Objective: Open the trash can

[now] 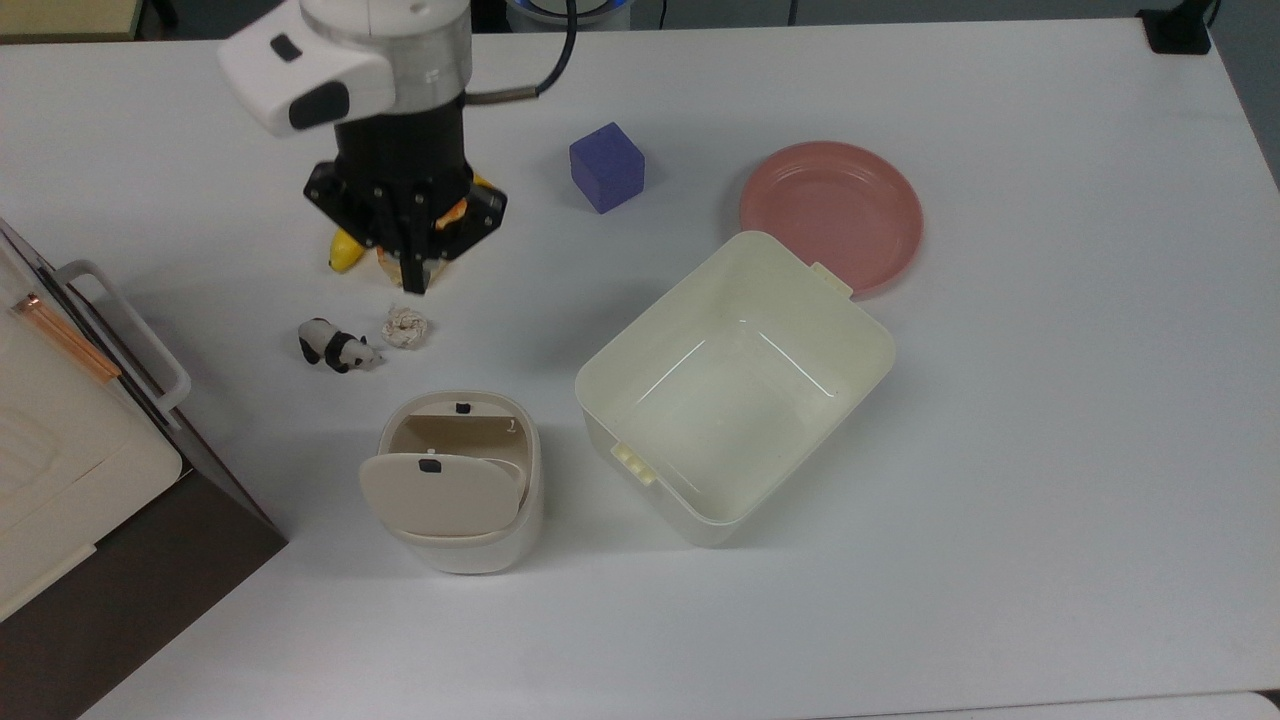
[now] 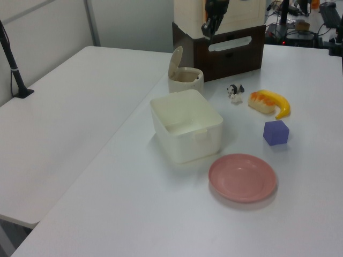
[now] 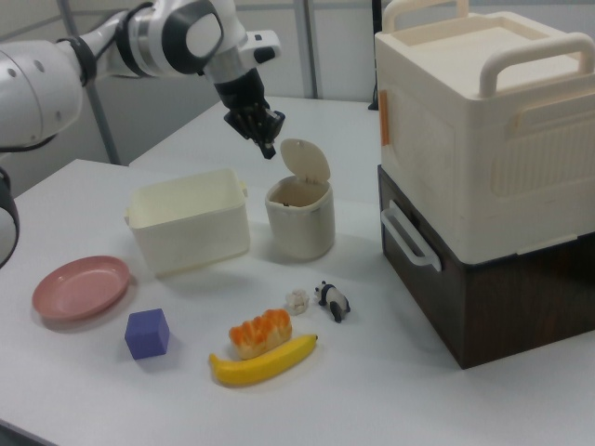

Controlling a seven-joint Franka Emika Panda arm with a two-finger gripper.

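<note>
Beside the pale tub [image 1: 735, 385], the trash can [image 1: 460, 520] stands with its lid [image 1: 440, 492] tipped up. Above it the gripper [image 1: 413, 282] hangs clear, fingers together, holding nothing.

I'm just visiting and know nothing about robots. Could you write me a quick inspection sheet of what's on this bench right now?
Surface: white table, nothing spilled.
Job's things: trash can, its lid raised upright.
Clutter: tub, pink plate, purple cube, banana, panda figure, crumpled wad, sushi toy.
Grippers: gripper raised above the table, fingers together, empty.
Cables: black cable on the arm.
Surroundings: stacked cream and brown boxes.
</note>
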